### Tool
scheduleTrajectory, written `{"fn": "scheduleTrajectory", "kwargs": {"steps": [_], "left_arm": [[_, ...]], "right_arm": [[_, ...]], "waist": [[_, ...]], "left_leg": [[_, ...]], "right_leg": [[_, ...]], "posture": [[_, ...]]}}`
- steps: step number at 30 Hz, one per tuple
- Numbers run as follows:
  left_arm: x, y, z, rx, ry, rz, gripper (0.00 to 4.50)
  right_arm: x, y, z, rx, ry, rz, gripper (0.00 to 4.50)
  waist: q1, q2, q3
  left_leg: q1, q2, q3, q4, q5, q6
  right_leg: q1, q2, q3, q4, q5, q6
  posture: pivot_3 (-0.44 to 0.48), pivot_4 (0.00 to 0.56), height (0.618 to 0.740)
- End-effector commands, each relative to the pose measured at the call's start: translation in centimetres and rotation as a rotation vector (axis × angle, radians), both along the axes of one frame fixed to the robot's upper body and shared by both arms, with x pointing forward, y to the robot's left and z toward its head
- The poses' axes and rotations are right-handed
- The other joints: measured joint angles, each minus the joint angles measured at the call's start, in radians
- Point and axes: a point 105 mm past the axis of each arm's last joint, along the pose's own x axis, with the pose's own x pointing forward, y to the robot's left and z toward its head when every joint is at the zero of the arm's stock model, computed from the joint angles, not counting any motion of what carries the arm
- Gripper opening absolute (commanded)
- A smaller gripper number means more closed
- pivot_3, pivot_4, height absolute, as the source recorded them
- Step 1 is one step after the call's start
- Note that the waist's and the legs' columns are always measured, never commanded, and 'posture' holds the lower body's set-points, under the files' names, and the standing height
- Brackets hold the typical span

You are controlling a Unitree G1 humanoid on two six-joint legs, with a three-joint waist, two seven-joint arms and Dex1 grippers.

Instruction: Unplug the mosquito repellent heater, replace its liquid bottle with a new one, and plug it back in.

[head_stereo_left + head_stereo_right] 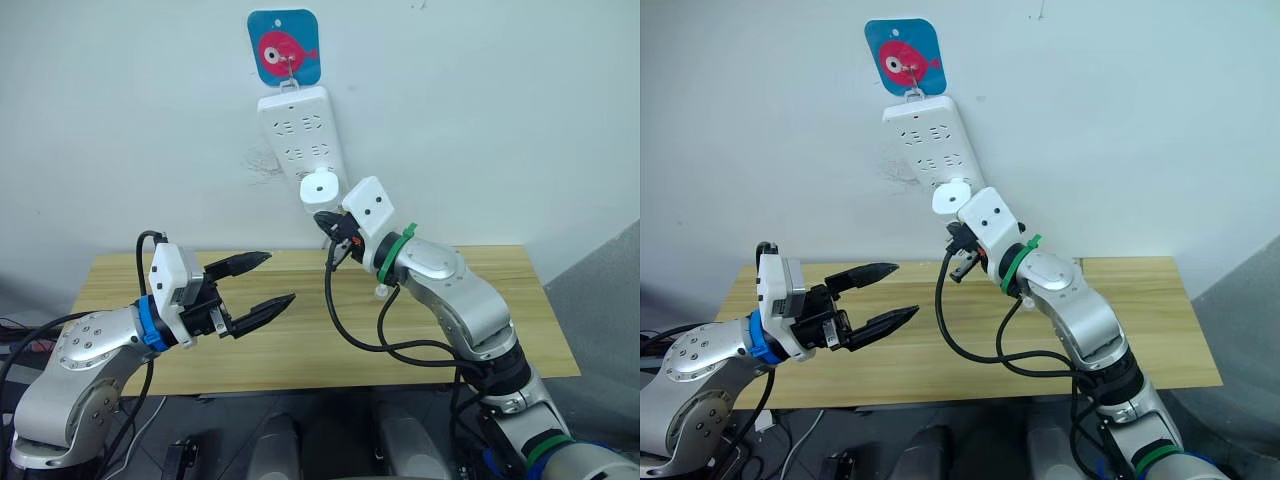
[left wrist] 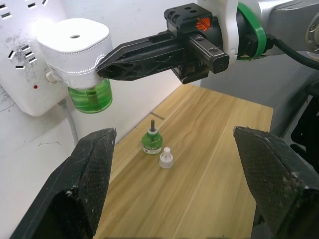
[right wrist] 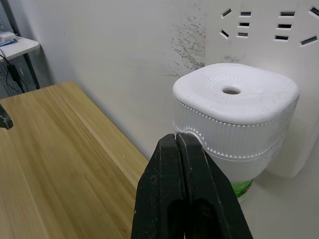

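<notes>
The mosquito repellent heater (image 1: 319,186) is a white rounded unit plugged into the power strip (image 1: 298,125) on the wall. A green liquid bottle (image 2: 90,97) is screwed in under it. My right gripper (image 2: 106,67) is shut with nothing between its fingers, and its tips rest against the heater's side (image 3: 234,114). Lower left, my left gripper (image 1: 278,278) hangs open over the table, apart from the heater. A second green bottle (image 2: 151,142) with a bare wick stands on the table near the wall, and a small white cap (image 2: 165,158) sits beside it.
The power strip hangs from a blue hook plate with a pink fish (image 1: 284,47). A wooden table (image 1: 500,300) runs along the wall below. A black cable (image 1: 350,335) loops down from my right wrist over the tabletop.
</notes>
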Motion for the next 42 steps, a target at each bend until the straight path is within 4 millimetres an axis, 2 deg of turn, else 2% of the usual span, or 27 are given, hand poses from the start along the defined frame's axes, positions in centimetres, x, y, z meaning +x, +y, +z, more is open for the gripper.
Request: {"fn": "scheduleTrajectory", "kwargs": {"steps": [1, 21, 31, 42], "left_arm": [[-0.2, -0.3, 0.7, -0.009, -0.037, -0.02, 4.0], [-0.1, -0.6, 0.7, -0.016, -0.037, -0.036, 4.0], [0.0, -0.6, 0.7, -0.018, -0.038, -0.042, 4.0], [0.1, -0.7, 0.9, -0.022, -0.043, -0.045, 4.0]], "right_arm": [[0.0, -1.1, 2.1, 0.025, -0.076, -0.032, 0.03], [-0.2, -2.1, 2.4, 0.023, -0.061, -0.036, 0.03], [-0.8, -2.0, 2.2, 0.016, -0.041, 0.007, 0.03], [-2.3, -0.9, 2.1, 0.031, -0.006, 0.105, 0.03]], "waist": [[0.0, 0.0, 0.0], [0.0, 0.0, 0.0], [0.0, 0.0, 0.0], [-0.002, 0.0, 0.0]], "left_leg": [[0.0, 0.0, 0.0, 0.0, 0.0, 0.0], [0.0, 0.0, 0.0, 0.0, 0.0, 0.0], [0.0, 0.0, 0.0, 0.0, 0.0, 0.0], [0.0, 0.0, 0.0, 0.0, 0.0, 0.0]], "right_leg": [[0.0, 0.0, 0.0, 0.0, 0.0, 0.0], [0.0, 0.0, 0.0, 0.0, 0.0, 0.0], [0.0, 0.0, 0.0, 0.0, 0.0, 0.0], [0.0, 0.0, 0.0, 0.0, 0.0, 0.0]], "posture": [[-0.053, 0.161, 0.725], [-0.061, 0.161, 0.725], [-0.064, 0.16, 0.725], [-0.068, 0.159, 0.725]]}}
